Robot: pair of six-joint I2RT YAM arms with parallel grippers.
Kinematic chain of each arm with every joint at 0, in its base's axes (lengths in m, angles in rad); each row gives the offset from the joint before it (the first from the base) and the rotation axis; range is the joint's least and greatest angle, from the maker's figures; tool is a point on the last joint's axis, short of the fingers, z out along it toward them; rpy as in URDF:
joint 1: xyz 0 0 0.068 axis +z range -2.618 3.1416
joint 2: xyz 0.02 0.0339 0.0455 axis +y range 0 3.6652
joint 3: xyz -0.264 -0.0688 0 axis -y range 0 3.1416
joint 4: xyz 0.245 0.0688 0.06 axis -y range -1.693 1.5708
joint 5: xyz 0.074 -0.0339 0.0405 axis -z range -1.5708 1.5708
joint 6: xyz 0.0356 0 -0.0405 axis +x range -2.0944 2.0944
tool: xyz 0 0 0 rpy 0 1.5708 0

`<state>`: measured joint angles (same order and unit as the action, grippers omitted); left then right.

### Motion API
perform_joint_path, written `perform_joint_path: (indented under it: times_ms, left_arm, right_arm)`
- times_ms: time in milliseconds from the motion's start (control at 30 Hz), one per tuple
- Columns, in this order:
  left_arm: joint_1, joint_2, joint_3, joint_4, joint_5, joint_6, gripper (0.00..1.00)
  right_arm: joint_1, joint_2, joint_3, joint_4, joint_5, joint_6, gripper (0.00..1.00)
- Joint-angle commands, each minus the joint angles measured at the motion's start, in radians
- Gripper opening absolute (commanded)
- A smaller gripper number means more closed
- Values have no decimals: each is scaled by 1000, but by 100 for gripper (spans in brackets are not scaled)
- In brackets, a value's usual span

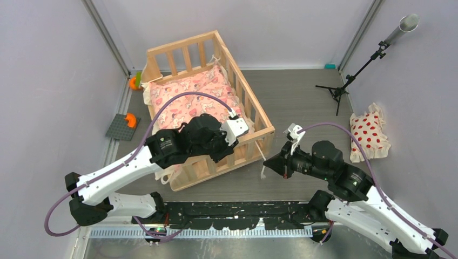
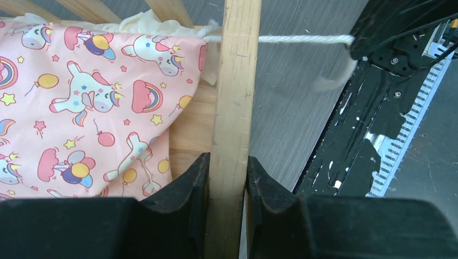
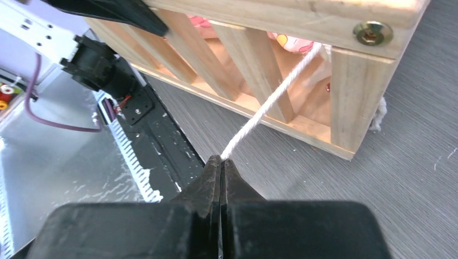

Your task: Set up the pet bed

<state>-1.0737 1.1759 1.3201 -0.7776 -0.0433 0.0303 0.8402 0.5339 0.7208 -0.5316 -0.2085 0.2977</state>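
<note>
Partly hidden: pet bed (image 1: 183,44) (near side).

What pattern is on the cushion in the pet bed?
The cushion is pink with cartoon unicorns, rainbows, stars and balloons; clearest in the left wrist view.

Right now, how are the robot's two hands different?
The left hand squeezes a thick wooden rail of the pet bed, so it is spread wider. The right hand pinches a thin white cord and is closed tight. The left hand is right at the bed's edge, while the right hand sits outside the bed, above the grey surface. Both hands are black, and both hold something.
</note>
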Motion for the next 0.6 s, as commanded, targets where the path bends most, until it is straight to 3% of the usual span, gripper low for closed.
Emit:
perform_joint_path:
  times_ms: [0, 233, 433, 500, 567]
  left_arm:
    - [37, 40, -67, -56, -361, -19, 0]
    - [37, 39, -68, -57, -367, -17, 0]
    - [38, 32, -79, -54, -375, -16, 0]
    - [38, 29, -81, -62, -384, -18, 0]
    - [38, 23, -88, -65, -391, -16, 0]
  right_arm:
    - [0, -5, 72, -56, -79, 23, 1]
    - [0, 32, 11, -101, -85, 88, 1]
    - [8, 118, -58, -69, 130, 183, 2]
    - [8, 161, -41, -83, 171, 186, 20]
    - [8, 178, -30, -81, 179, 183, 46]
